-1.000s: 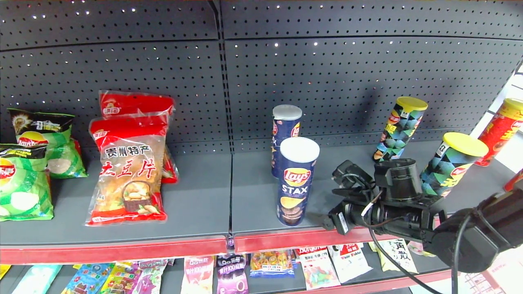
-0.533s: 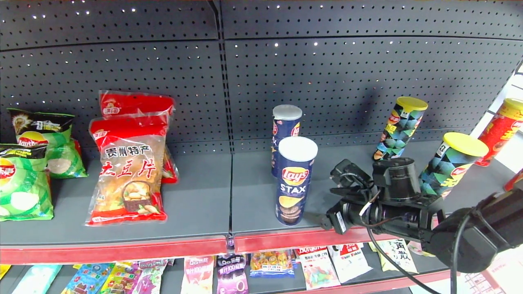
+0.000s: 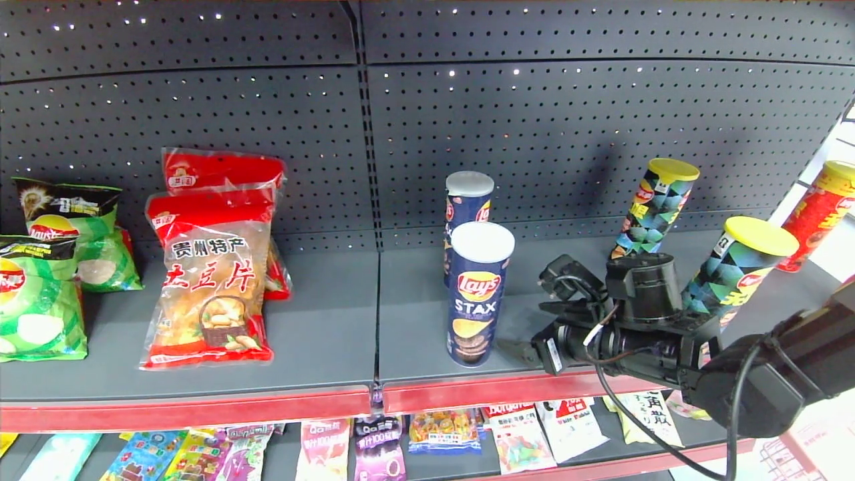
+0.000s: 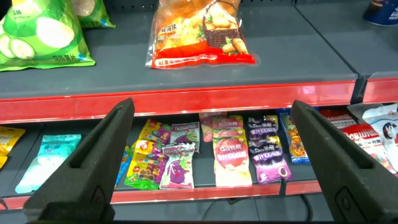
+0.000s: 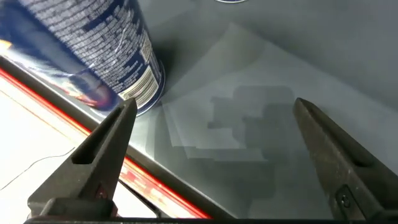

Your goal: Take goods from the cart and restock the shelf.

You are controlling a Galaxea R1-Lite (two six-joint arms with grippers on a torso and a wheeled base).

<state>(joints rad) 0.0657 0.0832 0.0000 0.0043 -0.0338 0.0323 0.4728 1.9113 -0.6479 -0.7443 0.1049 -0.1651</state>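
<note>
A dark blue chips can (image 3: 475, 294) with a white lid stands upright near the front edge of the grey shelf (image 3: 320, 334), with a second blue can (image 3: 467, 197) behind it. My right gripper (image 3: 511, 349) hovers low over the shelf just right of the front can's base. In the right wrist view it (image 5: 214, 107) is open, with bare shelf between the fingers and the blue can (image 5: 99, 50) off to one side. My left gripper (image 4: 211, 107) is open and holds nothing, in front of the shelf's red edge (image 4: 186, 99).
Green chip bags (image 3: 40, 294) and red potato-slice bags (image 3: 210, 294) stand at the left of the shelf. Patterned cans with yellow lids (image 3: 735, 267) and a red can (image 3: 818, 214) stand at the right. Small snack packets (image 4: 230, 155) fill the lower shelf.
My right gripper has moved a little to the left along the shelf. The front blue can has shifted slightly left with it.
</note>
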